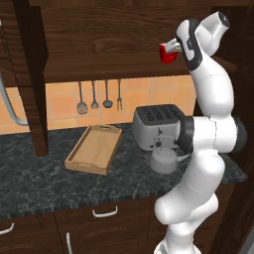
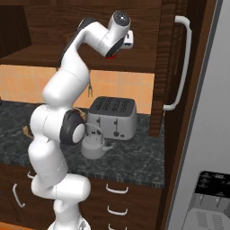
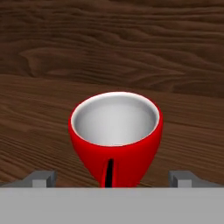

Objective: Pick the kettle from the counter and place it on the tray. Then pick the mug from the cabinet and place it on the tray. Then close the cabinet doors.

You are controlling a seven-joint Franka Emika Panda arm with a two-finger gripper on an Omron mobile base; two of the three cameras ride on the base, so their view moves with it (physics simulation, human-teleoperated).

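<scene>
Red and glossy, the mug [image 3: 116,138] sits close to the hand camera on the wooden shelf of the cabinet [image 3: 113,39], its white inside facing up. The gripper [image 3: 114,178] has its two dark finger tips spread wide, one on each side of the mug's base, and neither tip appears to touch it; nothing is held.

From the left base camera, the white arm rises from the lower right and reaches up to the shelf, where the mug [image 1: 167,53] shows as a red patch just beside the hand. From the right base camera, a sliver of red mug [image 2: 112,55] peeks out under the wrist.

Below, on the dark speckled counter [image 1: 39,183], the small grey kettle [image 1: 163,159] stands near the front, close to the arm. Just behind it is a silver toaster [image 1: 156,124]. To the left of both, well apart from the kettle, lies the light-wood tray [image 1: 79,166], with nothing in it.

Farther back, kitchen utensils [image 1: 94,96] hang on the orange tiled wall. An open cabinet door [image 2: 162,67] with a long silver bar handle [image 2: 182,63] stands at the right.
</scene>
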